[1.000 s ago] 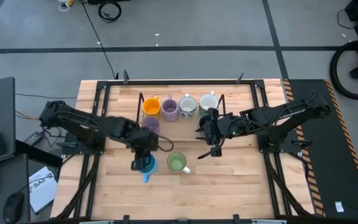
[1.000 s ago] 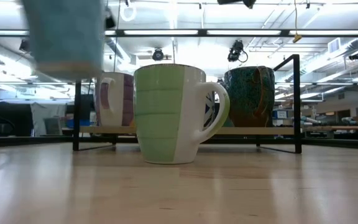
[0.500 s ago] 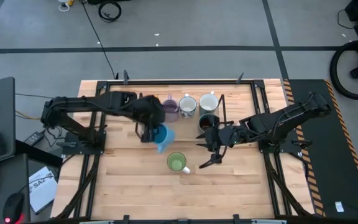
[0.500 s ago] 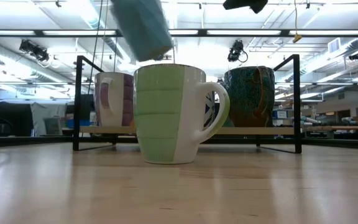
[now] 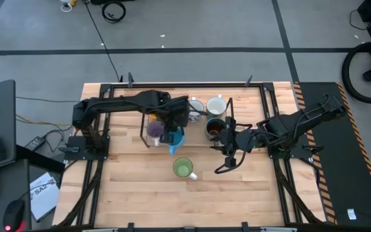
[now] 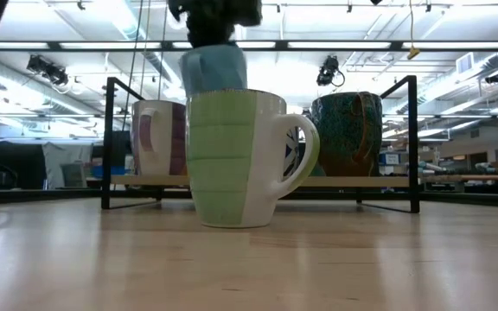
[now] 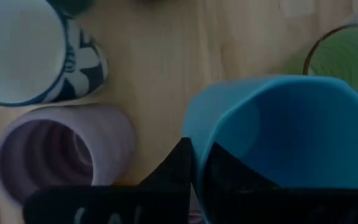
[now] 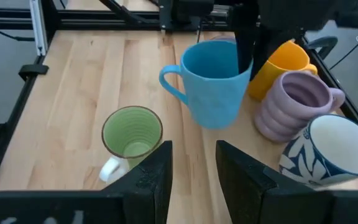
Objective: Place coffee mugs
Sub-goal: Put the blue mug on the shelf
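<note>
Seen from above, the left gripper [image 5: 174,129] sits at the centre of the frame, its fingers [image 7: 180,163] closed over the rim of a bright blue mug [image 5: 175,137], one finger inside and one outside. The right wrist view shows this mug hanging upright, well clear of the wooden counter [image 5: 237,187], though its base is hard to judge. The arm covers most of the mug from above, and also much of the back row in the black wire frame [image 5: 229,106].

Just left of the blue mug stands a lavender mug [image 5: 154,129]. Behind it, the right wrist view shows an orange mug [image 8: 283,60], a ribbed purple mug [image 8: 294,102] and a white patterned mug [image 8: 328,149], the last cut off by the frame edge.

A light green mug [image 5: 183,169] stands alone, lower centre. In the low view it blocks most of the row behind.

The right gripper [image 5: 229,154] hovers right of centre, fingers parted and empty, beside a dark mug [image 5: 214,127].
</note>
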Controlling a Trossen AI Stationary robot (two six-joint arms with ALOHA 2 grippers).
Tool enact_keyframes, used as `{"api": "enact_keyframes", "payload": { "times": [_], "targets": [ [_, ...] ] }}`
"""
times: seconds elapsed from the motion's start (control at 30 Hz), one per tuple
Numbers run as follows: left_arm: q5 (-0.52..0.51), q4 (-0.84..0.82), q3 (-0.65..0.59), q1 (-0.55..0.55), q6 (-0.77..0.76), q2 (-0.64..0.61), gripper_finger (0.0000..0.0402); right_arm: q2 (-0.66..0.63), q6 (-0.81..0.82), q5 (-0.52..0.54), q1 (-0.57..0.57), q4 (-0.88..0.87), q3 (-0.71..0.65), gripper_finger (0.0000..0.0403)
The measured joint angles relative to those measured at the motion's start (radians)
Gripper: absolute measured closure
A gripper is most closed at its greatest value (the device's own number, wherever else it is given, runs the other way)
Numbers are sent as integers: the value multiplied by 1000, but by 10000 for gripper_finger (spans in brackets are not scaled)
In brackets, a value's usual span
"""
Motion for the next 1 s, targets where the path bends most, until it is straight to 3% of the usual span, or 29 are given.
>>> {"api": "enact_keyframes", "payload": {
  "times": [0.27, 0.73, 1.0],
  "targets": [
    [68, -21, 24, 50, 75, 85, 376, -1, 3, 12, 18, -20, 0, 274],
    [63, -11, 20, 74, 109, 144, 372, -2, 11, 37, 18, -21, 0, 274],
    [21, 17, 11, 89, 37, 143, 371, -2, 6, 33, 19, -17, 0, 274]
  ]
}}
